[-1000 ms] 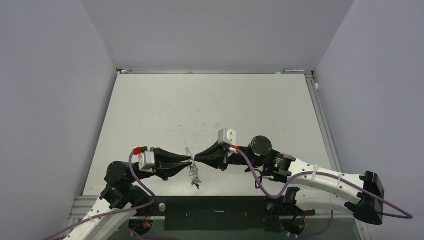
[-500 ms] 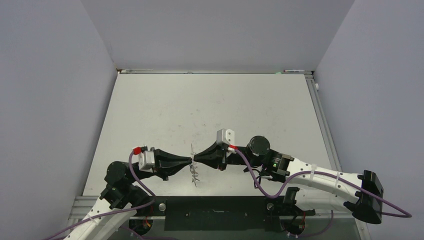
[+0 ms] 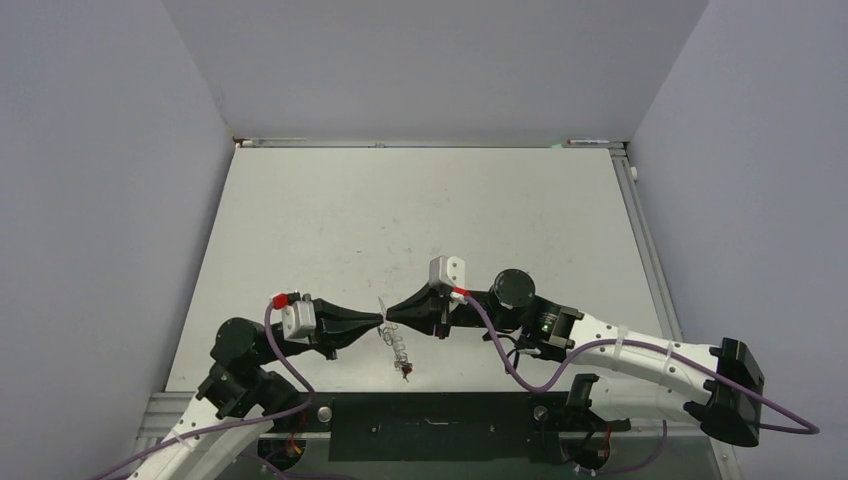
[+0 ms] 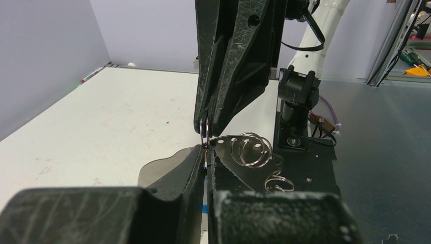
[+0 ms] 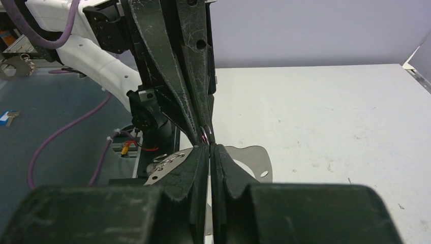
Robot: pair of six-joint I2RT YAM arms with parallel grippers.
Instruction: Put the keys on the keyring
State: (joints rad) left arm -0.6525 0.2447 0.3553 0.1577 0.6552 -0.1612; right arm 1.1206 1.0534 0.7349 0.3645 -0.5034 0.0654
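The keyring (image 3: 394,342), a flat grey plate with holes and small wire split rings (image 4: 249,151), hangs between my two arms just above the table's near edge. My left gripper (image 3: 380,320) and right gripper (image 3: 390,318) meet tip to tip, both shut on a small ring at the plate's upper edge. In the left wrist view my left gripper (image 4: 205,152) is closed, with the right fingers (image 4: 223,96) coming down from above. The plate (image 5: 254,156) shows behind my shut right gripper (image 5: 209,147). A small blue-tagged key (image 5: 8,116) lies far left, off the table.
The white table (image 3: 420,210) stretches away behind the grippers, with grey walls on three sides. A black base plate (image 3: 430,412) and purple cables (image 3: 520,375) sit under the arms at the near edge. Another metal plate (image 5: 18,63) hangs far left.
My left gripper has closed on the ring at the keyring's edge. The hanging keyring has swung slightly to the right and lower. The right gripper stayed shut.
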